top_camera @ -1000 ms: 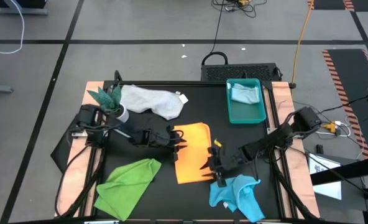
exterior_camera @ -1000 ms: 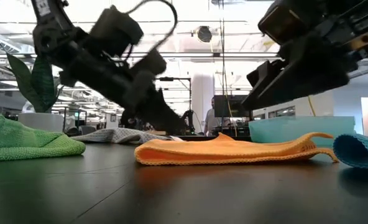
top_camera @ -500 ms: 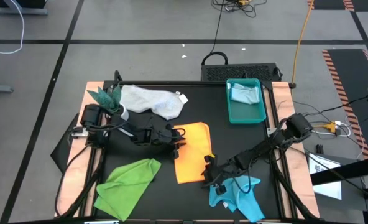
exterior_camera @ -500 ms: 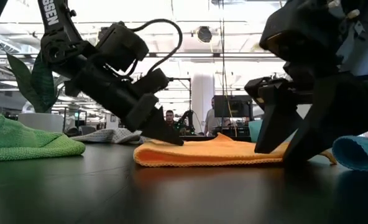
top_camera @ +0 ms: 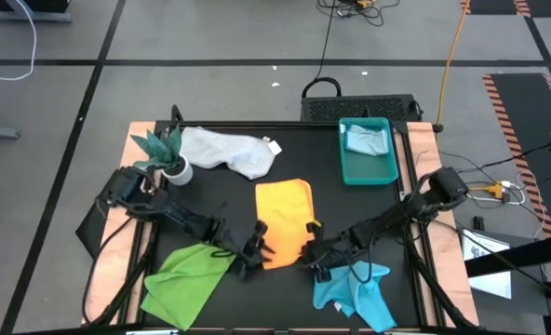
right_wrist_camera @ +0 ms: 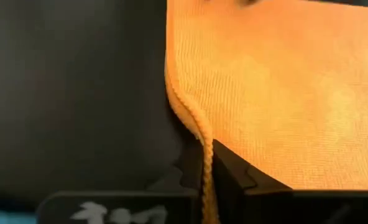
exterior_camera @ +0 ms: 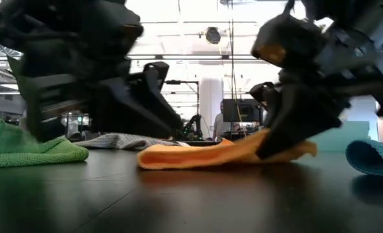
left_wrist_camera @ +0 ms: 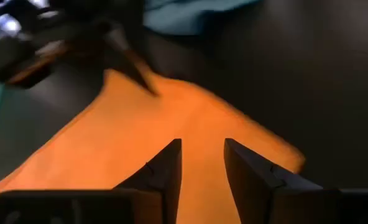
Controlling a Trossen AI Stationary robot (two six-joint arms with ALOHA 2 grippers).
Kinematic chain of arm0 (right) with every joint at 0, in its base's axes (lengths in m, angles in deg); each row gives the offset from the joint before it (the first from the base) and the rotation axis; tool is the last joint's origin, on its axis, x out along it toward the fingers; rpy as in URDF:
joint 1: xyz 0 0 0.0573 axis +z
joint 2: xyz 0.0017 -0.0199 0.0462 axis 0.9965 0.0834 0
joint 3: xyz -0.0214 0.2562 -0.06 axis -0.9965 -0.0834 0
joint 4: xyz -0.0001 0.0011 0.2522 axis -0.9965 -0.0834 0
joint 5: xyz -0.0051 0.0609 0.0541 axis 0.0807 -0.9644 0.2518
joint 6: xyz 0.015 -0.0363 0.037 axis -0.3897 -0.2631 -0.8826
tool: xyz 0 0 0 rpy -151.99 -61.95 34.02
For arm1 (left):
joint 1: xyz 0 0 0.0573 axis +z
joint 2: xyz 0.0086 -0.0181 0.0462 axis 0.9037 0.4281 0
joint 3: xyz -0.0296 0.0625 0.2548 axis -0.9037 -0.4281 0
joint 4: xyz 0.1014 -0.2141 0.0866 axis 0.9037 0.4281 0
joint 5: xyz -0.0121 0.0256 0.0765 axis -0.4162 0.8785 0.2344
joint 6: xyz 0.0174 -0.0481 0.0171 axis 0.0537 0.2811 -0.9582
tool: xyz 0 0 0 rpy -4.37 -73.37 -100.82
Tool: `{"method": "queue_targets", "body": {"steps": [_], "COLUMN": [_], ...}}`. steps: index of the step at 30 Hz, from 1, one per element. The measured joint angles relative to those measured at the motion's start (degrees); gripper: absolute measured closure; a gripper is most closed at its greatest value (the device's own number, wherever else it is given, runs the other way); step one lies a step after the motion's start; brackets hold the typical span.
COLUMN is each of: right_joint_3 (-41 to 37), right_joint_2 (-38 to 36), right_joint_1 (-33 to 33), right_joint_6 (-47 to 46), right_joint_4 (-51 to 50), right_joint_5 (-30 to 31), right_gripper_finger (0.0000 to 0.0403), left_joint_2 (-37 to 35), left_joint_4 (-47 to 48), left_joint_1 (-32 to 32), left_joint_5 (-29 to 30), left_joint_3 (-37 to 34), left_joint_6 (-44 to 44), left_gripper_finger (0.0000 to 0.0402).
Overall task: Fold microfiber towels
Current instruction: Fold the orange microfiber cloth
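Note:
The orange towel [top_camera: 285,219] lies folded at the table's middle. My right gripper [top_camera: 315,256] is at its near right corner, shut on its edge. My left gripper [top_camera: 254,253] stands open at the towel's near left corner, and in the left wrist view its fingers [left_wrist_camera: 165,171] are spread over the orange cloth [left_wrist_camera: 140,137]. A lime green towel [top_camera: 192,270] lies crumpled at the near left. A turquoise towel [top_camera: 355,288] is at the near right and a white-grey one [top_camera: 224,149] at the far left. A pale blue towel [top_camera: 367,140] rests in the teal tray. My right gripper pinches the orange towel's hemmed edge [right_wrist_camera: 199,140] between its two fingers, near the towel's near right corner. The fingers slant down from the table's right. That end [exterior_camera: 288,147] is raised off the table; the rest lies flat. One layer or several, I cannot tell. My left gripper is over the cloth; I cannot tell whether it touches.
A teal tray [top_camera: 369,169] stands at the far right. A small plant in a white pot [top_camera: 168,158] stands at the far left beside the white-grey towel. The green and turquoise towels flank the grippers near the front edge.
My left gripper has swung from the orange towel's far left edge toward the table's near edge, rolling as it went. It now sits at the towel's near left corner. My right gripper has shut on the towel's near right edge and raised that end; the rest has stayed flat.

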Motion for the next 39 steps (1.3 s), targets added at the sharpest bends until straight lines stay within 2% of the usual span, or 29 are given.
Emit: {"method": "queue_targets", "body": {"steps": [3,7,9,11,15,20,23,27,32,39], "right_joint_3": [0.00,0.00,0.00,0.00,-0.01,-1.03,-1.89,-2.25,-2.25,-2.25], "right_joint_2": [-0.92,-1.99,-2.76,-3.57,-4.72,-4.80,-4.83,-4.83,-4.83,-4.83], "right_joint_1": [-1.61,-3.03,-3.66,-4.54,-5.96,-6.81,-7.06,-7.08,-7.08,-7.08], "right_joint_6": [-3.89,-6.81,-8.70,-10.92,-14.35,-16.71,-17.84,-17.91,-17.91,-17.91], "right_joint_4": [-0.33,-0.62,-0.68,-0.75,-0.89,-0.86,-0.33,-0.09,0.32,0.32], "right_joint_5": [-1.55,-2.93,-3.03,-2.99,-2.92,-2.95,-2.94,-2.87,-2.77,-2.85], "right_gripper_finger": [0.0391,0.0400,0.0399,0.0398,0.0398,0.0398,0.0397,0.0397,0.0397,0.0397], "left_joint_2": [0.00,0.00,0.00,0.00,0.13,0.13,0.16,0.18,0.18,0.79], "left_joint_4": [-0.46,3.11,4.61,4.92,5.53,5.96,6.05,4.16,0.02,-0.86], "left_joint_1": [-2.17,-3.63,-3.98,-4.44,-5.08,-6.26,-7.10,-7.28,-7.39,-7.82], "left_joint_5": [0.09,0.57,3.22,8.40,15.37,18.82,21.41,21.64,21.52,21.40], "left_joint_3": [0.00,0.00,0.00,0.00,0.00,0.00,0.00,0.00,0.00,-0.02], "left_joint_6": [-0.26,-1.01,-0.61,0.50,2.75,9.97,15.69,21.84,24.24,27.56], "left_gripper_finger": [0.0241,0.0171,0.0137,0.0112,0.0087,0.0097,0.0120,0.0160,0.0203,0.0233]}}
